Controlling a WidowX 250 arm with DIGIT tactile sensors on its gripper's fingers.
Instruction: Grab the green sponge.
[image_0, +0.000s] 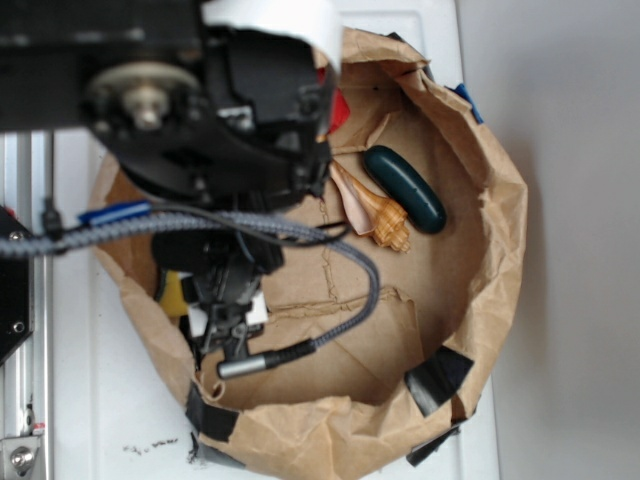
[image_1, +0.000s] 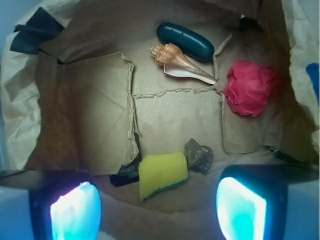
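A: What's the biggest thing here?

B: The paper bag (image_1: 95, 125), torn flat as a walled tray on the white bench (image_0: 100, 420), likely to corral everything.

A: Then?

B: Far ahead of the fingers (image_1: 75, 212): a red wad (image_1: 250, 87), a green capsule (image_1: 185, 41), a shell (image_1: 182, 64).

A: And the target?

B: The green sponge (image_1: 162, 172) lies just ahead, between the spread fingers, yellow up, a small rock (image_1: 199, 155) touching it. The gripper (image_1: 157, 210) looks lined up to descend.
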